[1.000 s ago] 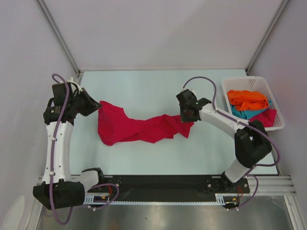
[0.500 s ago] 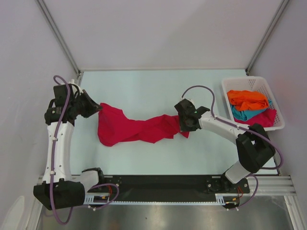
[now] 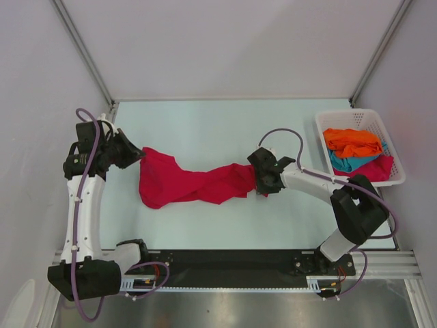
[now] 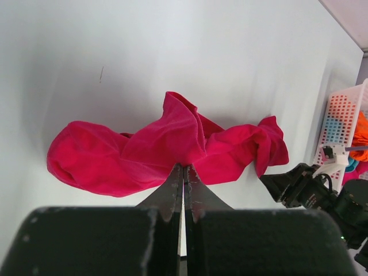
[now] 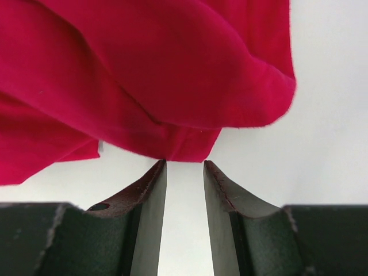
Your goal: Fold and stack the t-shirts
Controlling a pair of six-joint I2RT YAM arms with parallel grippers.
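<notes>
The red shirt (image 3: 198, 183) lies twisted into a loose rope across the middle of the bench (image 3: 205, 126), stretched between the two arms. The left tool (image 3: 138, 155) is clamped on a fold at the shirt's left end; its wrist view shows both fingers pressed together with cloth pinched at the tips. The right tool (image 3: 261, 179) sits at the shirt's right end with its jaws parted. Its wrist view shows the hem just beyond the fingertips rather than between them, so it grips nothing yet. The orange shirt (image 3: 351, 141) and teal shirt (image 3: 343, 162) lie in the basket (image 3: 355, 113) at the right edge, well apart from this work.

Several things could go wrong from here, in my judgement. If the right tool closes where it is, it may catch only the hem's edge, or nothing, and lose the cloth on the first pull. If it bites a bunched layer instead of a corner, the twist stays locked in and the shirt will not spread flat. The left pinch looks thin, so a hard tug from the right could drag the cloth out.
</notes>
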